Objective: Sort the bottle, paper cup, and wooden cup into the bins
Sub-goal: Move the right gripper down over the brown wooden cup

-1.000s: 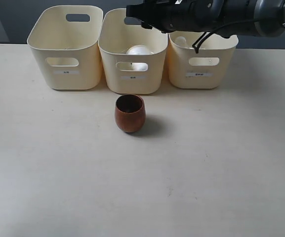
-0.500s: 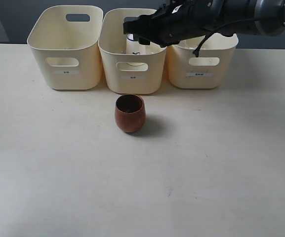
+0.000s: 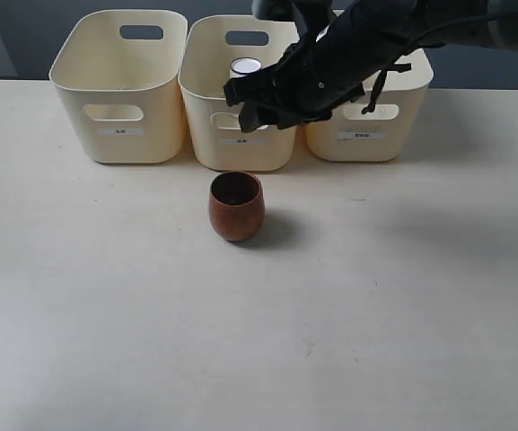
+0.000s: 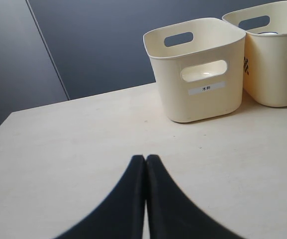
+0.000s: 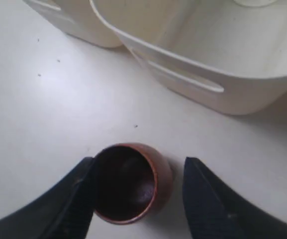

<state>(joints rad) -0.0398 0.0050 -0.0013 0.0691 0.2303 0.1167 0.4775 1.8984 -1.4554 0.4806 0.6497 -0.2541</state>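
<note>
The reddish-brown wooden cup [image 3: 236, 206] stands upright on the table in front of the middle bin [image 3: 241, 144]. My right gripper [image 3: 244, 106] hangs open in front of that bin, above and behind the cup. In the right wrist view the wooden cup [image 5: 128, 181] shows between the spread fingers [image 5: 76, 199], untouched, and my right gripper [image 5: 139, 161] holds nothing. The white paper cup [image 3: 246, 66] stands inside the middle bin. The bottle is hidden. My left gripper [image 4: 145, 157] is shut and empty above bare table, short of the left bin [image 4: 203, 74].
Three cream bins stand in a row at the back: left bin [image 3: 119, 90], middle, and right bin [image 3: 366, 135], partly covered by my right arm. The right wrist view shows a bin's wall [image 5: 193, 79] close behind the cup. Open table lies in front of the cup.
My right arm has come down and forward from over the middle and right bins toward the wooden cup. The paper cup has stayed in the middle bin.
</note>
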